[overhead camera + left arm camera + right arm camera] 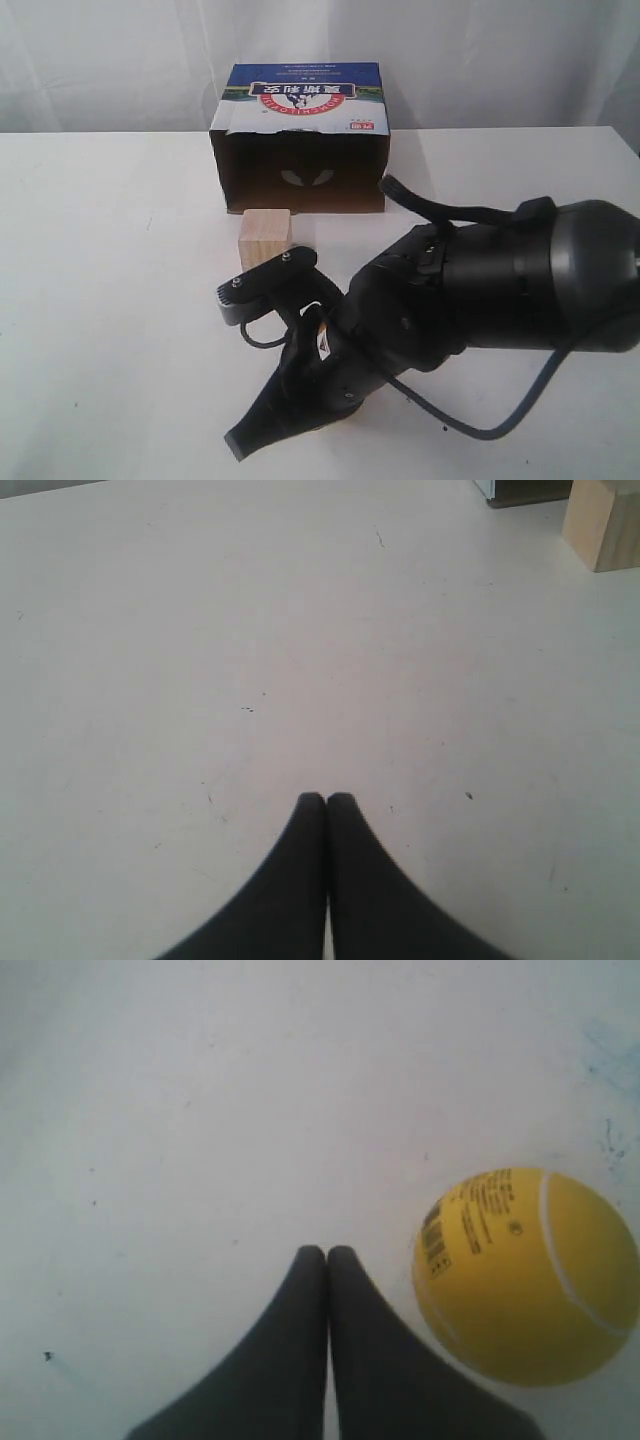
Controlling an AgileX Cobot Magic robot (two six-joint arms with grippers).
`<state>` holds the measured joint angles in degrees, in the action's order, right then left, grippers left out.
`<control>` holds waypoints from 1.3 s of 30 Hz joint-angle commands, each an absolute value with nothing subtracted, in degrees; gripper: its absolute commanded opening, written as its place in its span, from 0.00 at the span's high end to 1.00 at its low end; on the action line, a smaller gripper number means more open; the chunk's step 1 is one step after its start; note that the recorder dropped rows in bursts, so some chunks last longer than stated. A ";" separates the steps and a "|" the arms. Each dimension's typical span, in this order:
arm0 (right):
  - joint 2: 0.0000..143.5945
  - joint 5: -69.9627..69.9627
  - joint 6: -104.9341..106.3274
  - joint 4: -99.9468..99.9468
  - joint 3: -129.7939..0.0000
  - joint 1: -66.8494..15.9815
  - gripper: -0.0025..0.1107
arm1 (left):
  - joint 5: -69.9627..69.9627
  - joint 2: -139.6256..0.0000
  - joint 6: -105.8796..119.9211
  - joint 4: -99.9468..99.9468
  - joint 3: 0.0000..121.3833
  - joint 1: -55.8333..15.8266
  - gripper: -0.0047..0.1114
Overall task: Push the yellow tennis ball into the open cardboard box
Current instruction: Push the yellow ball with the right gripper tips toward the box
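The yellow tennis ball [525, 1275], with a white seam and a printed barcode, rests on the white table close against the side of one finger of my right gripper [327, 1252], which is shut and empty. In the exterior view the right arm lies low across the front of the table with the gripper [243, 447] pointing at the near edge, and its bulk hides the ball. The open cardboard box [300, 140] lies on its side at the back, dark mouth facing forward. My left gripper [326, 798] is shut over bare table and does not show in the exterior view.
A pale wooden cube [265, 240] stands just in front of the box mouth, between the box and the right arm. The left wrist view catches the cube [603, 522] and a corner of the box [525, 492]. A black cable [470, 425] trails under the arm.
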<state>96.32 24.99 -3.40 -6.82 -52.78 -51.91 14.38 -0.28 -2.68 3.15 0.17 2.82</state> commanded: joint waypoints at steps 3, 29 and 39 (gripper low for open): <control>96.45 24.51 -6.49 -1.20 -52.53 -47.12 0.98 | 14.24 0.00 -2.69 2.99 0.00 2.58 0.96; 92.36 19.76 -6.24 1.52 -55.28 -37.26 0.98 | 14.24 0.00 -2.69 2.99 0.00 2.58 0.96; 92.85 19.45 -6.89 -0.54 -52.84 -37.26 0.98 | 14.24 0.00 -2.69 2.99 0.00 2.58 0.96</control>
